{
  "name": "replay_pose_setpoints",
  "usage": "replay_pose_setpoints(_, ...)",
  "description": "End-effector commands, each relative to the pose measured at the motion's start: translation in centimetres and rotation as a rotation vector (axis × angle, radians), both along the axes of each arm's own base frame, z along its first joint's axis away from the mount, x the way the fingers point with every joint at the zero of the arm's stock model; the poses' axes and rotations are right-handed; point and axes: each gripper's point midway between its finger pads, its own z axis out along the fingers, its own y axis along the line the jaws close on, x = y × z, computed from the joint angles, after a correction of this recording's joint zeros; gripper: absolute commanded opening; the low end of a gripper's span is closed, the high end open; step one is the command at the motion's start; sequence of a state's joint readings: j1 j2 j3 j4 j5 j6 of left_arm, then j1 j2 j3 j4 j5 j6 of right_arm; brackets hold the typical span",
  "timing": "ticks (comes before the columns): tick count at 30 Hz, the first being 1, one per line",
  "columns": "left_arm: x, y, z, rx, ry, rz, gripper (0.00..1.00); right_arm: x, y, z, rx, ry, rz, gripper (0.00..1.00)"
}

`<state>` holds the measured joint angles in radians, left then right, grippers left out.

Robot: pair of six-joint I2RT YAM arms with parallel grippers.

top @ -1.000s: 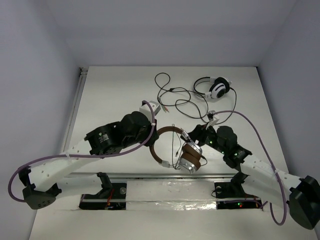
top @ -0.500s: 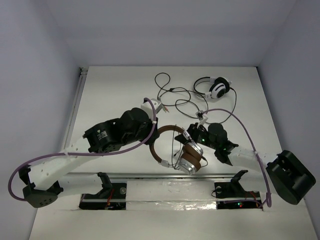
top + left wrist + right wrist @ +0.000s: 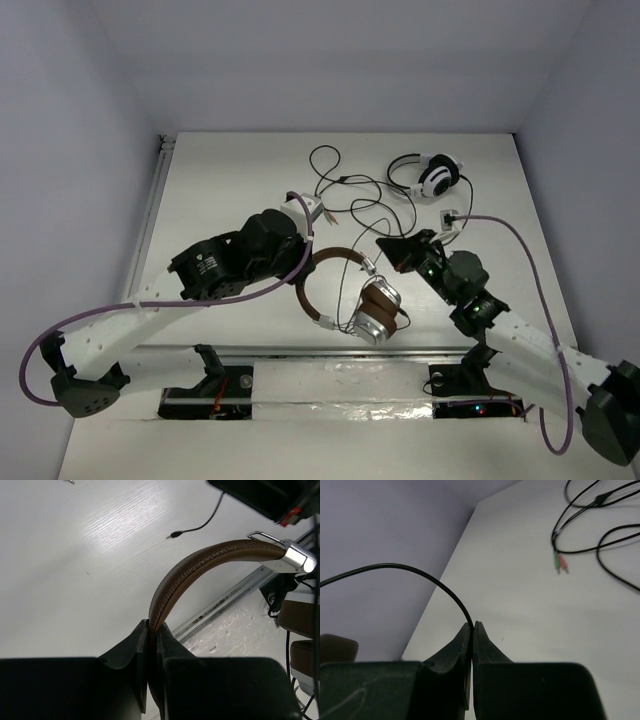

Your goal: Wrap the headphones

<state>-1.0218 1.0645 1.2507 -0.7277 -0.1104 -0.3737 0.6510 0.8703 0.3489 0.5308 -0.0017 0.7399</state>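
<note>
The headphones [image 3: 345,300] hang tilted just over the near part of the table, brown headband [image 3: 312,290] to the left, silver ear cups [image 3: 372,315] to the right. My left gripper [image 3: 306,268] is shut on the headband [image 3: 200,562]; in the left wrist view the brown strap runs out from between the jaws, gripper [image 3: 152,629]. My right gripper [image 3: 383,245] sits behind the ear cups, shut on the thin black cable [image 3: 420,575], which arcs left out of the jaw tips, gripper [image 3: 472,626].
White-and-black headphones [image 3: 432,175] lie at the back right. Their black cable [image 3: 345,190] loops over the back middle, ending in green and pink plugs [image 3: 560,563]. A metal rail [image 3: 300,350] runs along the near table edge.
The right gripper has closed on the thin cable and its arm has swung, lifting the fingers back from the ear cups. The left gripper kept hold of the headband.
</note>
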Motion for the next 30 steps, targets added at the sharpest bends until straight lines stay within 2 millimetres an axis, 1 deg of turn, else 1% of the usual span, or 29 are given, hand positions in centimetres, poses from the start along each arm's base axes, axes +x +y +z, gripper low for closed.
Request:
replay_pose_setpoints(1,0.9,-0.3,2.6,-0.098,-0.043,-0.001,0.00,1.8,-5.1,0.7,-0.026,0.047,-0.291,0.00)
replay_pose_setpoints(2,0.9,-0.5,2.5,-0.097,-0.042,-0.012,0.00,1.9,-6.2,0.9,-0.025,0.050,-0.350,0.00)
replay_pose_setpoints(3,1.2,-0.3,2.4,-0.093,-0.042,-0.011,0.00,1.7,-6.8,0.5,-0.032,0.064,-0.369,0.00)
replay_pose_setpoints(4,1.6,-0.2,2.3,-0.089,-0.041,0.000,0.00,1.4,-7.3,1.3,-0.015,0.048,-0.381,0.00)
replay_pose_setpoints(5,1.6,-0.2,2.5,-0.094,-0.047,-0.003,0.00,1.3,-7.6,1.3,-0.015,0.050,-0.389,0.00)
replay_pose_setpoints(7,2.1,0.0,3.4,-0.121,-0.063,-0.005,0.00,1.0,-7.5,0.8,-0.035,0.068,-0.379,0.00)
replay_pose_setpoints(9,2.5,0.2,4.3,-0.149,-0.072,-0.003,0.00,0.7,-7.0,-0.4,-0.056,0.093,-0.344,0.00)
replay_pose_setpoints(10,2.8,0.5,4.4,-0.145,-0.082,0.005,0.00,0.4,-6.7,-0.6,-0.053,0.090,-0.318,0.00)
replay_pose_setpoints(11,3.5,1.0,4.4,-0.141,-0.089,0.028,0.00,-0.4,-5.8,-0.5,-0.036,0.078,-0.249,0.00)
replay_pose_setpoints(12,3.7,0.9,4.6,-0.152,-0.090,0.024,0.00,-0.8,-5.4,-1.5,-0.025,0.087,-0.223,0.00)
replay_pose_setpoints(14,3.8,0.3,4.4,-0.175,-0.079,-0.007,0.00,-1.6,-4.5,-2.5,-0.030,0.102,-0.153,0.00)
replay_pose_setpoints(15,3.6,-0.5,4.7,-0.201,-0.074,-0.040,0.00,-1.7,-4.1,-3.8,-0.062,0.132,-0.135,0.00)
replay_pose_setpoints(16,3.7,-0.8,4.6,-0.204,-0.068,-0.046,0.00,-1.7,-3.7,-4.3,-0.075,0.143,-0.115,0.00)
replay_pose_setpoints(17,4.1,-0.9,4.8,-0.215,-0.070,-0.041,0.00,-2.1,-3.0,-4.6,-0.084,0.151,-0.069,0.00)
replay_pose_setpoints(18,4.1,-1.5,5.3,-0.241,-0.074,-0.058,0.00,-2.2,-2.5,-4.4,-0.080,0.143,-0.043,0.00)
replay_pose_setpoints(19,4.3,-1.8,5.4,-0.255,-0.069,-0.062,0.00,-2.2,-1.9,-5.0,-0.090,0.157,-0.017,0.00)
replay_pose_setpoints(20,4.3,-2.2,5.5,-0.269,-0.065,-0.072,0.00,-2.9,-1.0,-4.9,-0.088,0.157,0.050,0.00)
replay_pose_setpoints(21,4.3,-2.7,6.0,-0.299,-0.066,-0.081,0.00,-2.9,-0.4,-4.5,-0.075,0.143,0.079,0.00)
replay_pose_setpoints(22,4.7,-2.8,6.1,-0.307,-0.069,-0.069,0.00,-2.9,0.0,-4.9,-0.083,0.156,0.097,0.00)
replay_pose_setpoints(23,5.0,-2.9,6.0,-0.313,-0.071,-0.050,0.00,-3.4,0.6,-4.7,-0.078,0.151,0.134,0.00)
replay_pose_setpoints(24,6.0,-2.8,6.5,-0.349,-0.081,0.002,0.00,-3.6,1.0,-4.4,-0.065,0.145,0.153,0.00)
replay_pose_setpoints(25,6.5,-2.6,6.9,-0.380,-0.090,0.037,0.00,-3.8,1.2,-4.3,-0.055,0.148,0.167,0.00)
replay_pose_setpoints(26,6.9,-2.6,5.8,-0.389,-0.075,0.071,0.00,-4.6,1.7,-4.5,-0.046,0.152,0.206,0.00)
replay_pose_setpoints(27,7.8,-2.9,6.5,-0.439,-0.106,0.102,0.00,-4.8,1.9,-3.9,-0.006,0.147,0.216,0.00)
replay_pose_setpoints(28,8.4,-2.7,6.4,-0.476,-0.093,0.156,0.00,-5.7,2.6,-3.8,0.011,0.149,0.251,0.00)
replay_pose_setpoints(29,9.1,-2.5,4.7,-0.471,-0.082,0.202,0.00,-6.2,2.8,-3.7,0.028,0.150,0.269,0.00)
replay_pose_setpoints(30,10.4,-2.1,5.1,-0.500,-0.126,0.270,0.00,-6.7,3.1,-3.8,0.051,0.160,0.286,0.00)
